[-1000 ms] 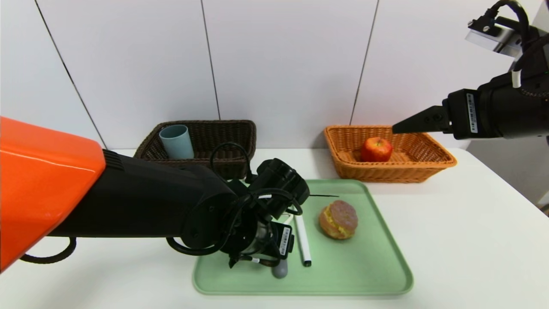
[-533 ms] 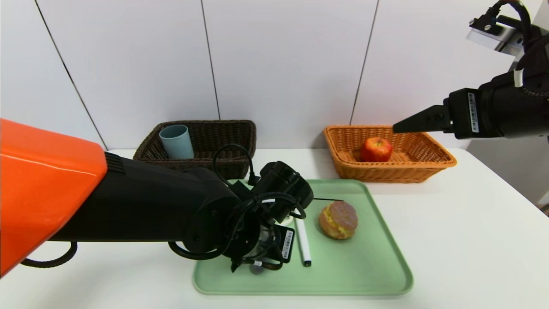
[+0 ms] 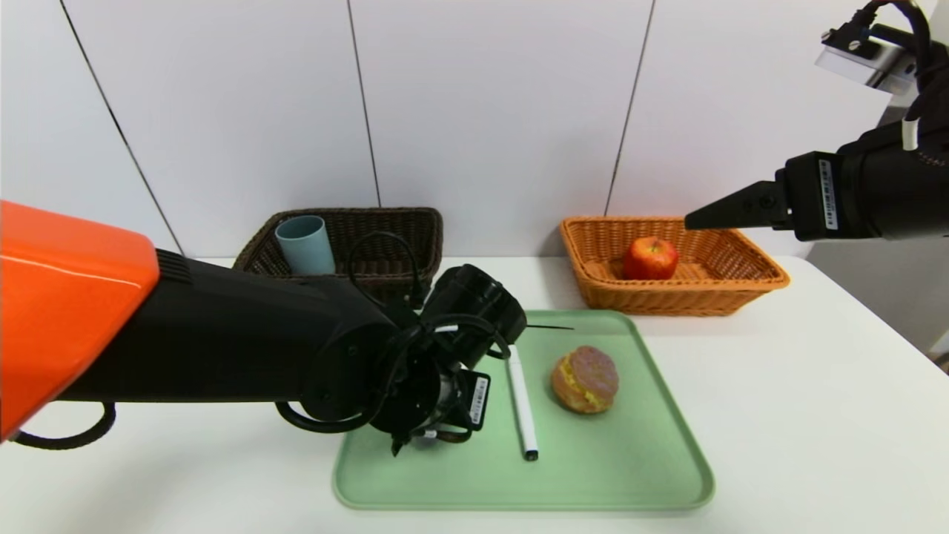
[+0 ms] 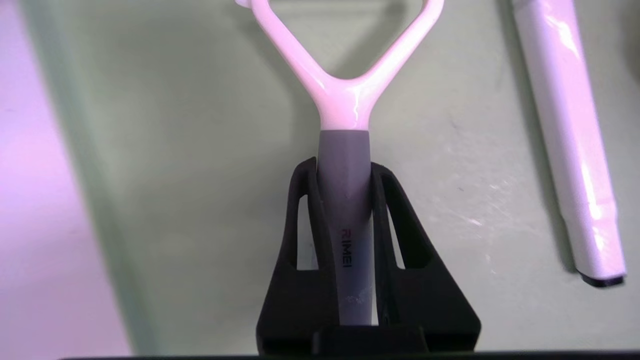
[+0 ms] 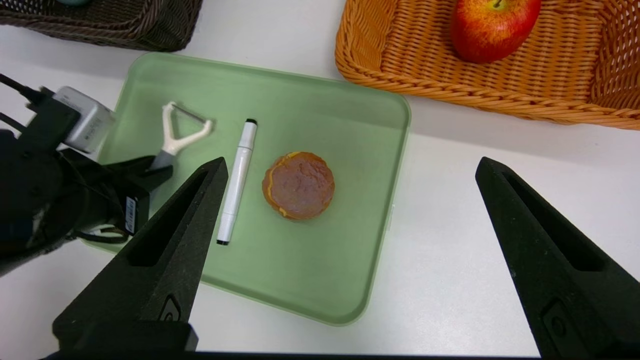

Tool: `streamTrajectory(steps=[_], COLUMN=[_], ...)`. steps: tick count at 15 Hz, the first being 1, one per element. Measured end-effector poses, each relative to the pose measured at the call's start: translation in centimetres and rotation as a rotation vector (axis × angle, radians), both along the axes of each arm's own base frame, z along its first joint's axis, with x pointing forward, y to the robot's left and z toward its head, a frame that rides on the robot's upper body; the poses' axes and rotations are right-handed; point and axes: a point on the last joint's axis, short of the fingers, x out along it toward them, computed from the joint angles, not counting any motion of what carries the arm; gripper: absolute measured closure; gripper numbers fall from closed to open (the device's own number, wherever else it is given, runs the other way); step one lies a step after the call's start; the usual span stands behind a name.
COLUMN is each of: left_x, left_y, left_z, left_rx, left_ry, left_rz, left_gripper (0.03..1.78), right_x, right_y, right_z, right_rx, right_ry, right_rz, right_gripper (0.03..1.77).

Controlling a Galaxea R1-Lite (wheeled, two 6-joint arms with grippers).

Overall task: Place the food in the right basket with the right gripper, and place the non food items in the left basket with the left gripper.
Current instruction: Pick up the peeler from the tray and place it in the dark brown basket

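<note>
Left wrist view: the left gripper [image 4: 345, 175] grips the peeler [image 4: 345, 200] by its handle, over the green tray [image 3: 593, 486]; next, likely, lift it clear of the pen [image 3: 523, 408] toward the dark basket [image 3: 385, 279] at far left; the right gripper [image 5: 351, 162], wide open, waits near the orange basket [image 3: 667, 300].

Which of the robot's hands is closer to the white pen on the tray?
The left. The left gripper is over the tray, beside the white pen; the right gripper hangs high near the orange basket.

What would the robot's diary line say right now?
left end effector: gripping peeler over tray | right end effector: open, idle near orange basket | bun, pen: on tray
</note>
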Motion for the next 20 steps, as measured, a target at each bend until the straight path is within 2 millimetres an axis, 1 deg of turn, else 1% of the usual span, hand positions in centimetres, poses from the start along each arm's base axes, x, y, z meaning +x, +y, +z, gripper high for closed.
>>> streamTrajectory(steps=[1,3,6,9,12,13,16,18,20], left_x=[0.2,0.3,-0.5,-1.3,-0.8,-0.4,1.4,2.9,4.9], left_y=[0.5,1.6,3.3,5.0,6.9,7.4,9.8,11.0,12.0], left_z=[0.6,2.5,6.7,10.6,13.2,13.8,15.3,15.6,15.2], left_rx=[-0.006,-0.027,-0.059,-0.072,-0.025,-0.004,0.092,0.196,0.312], left_ry=[-0.013,-0.052,-0.116,-0.219,-0.308,-0.333,-0.397,-0.435,-0.476], left_rz=[0.011,0.02,0.01,-0.042,-0.09,-0.11,-0.202,-0.269,-0.299], left_gripper=[1.57,1.57,1.57,1.57,1.57,1.57,1.57,1.57,1.57], right_x=[0.0,-0.1,-0.3,-0.5,-0.6,-0.6,-0.6,-0.6,-0.6], right_y=[0.0,-0.1,-0.1,-0.2,-0.2,-0.2,-0.2,-0.2,-0.3], right_z=[0.0,0.1,0.2,0.3,0.4,0.4,0.5,0.5,0.4], right_rx=[0.001,0.002,0.003,0.006,0.009,0.009,0.016,0.017,0.017], right_ry=[-0.002,-0.004,-0.008,-0.013,-0.016,-0.016,-0.016,-0.016,-0.016], right_rz=[0.0,0.0,0.003,0.004,0.006,0.006,0.016,0.016,0.015], right_gripper=[0.09,0.09,0.09,0.09,0.09,0.09,0.09,0.09,0.09])
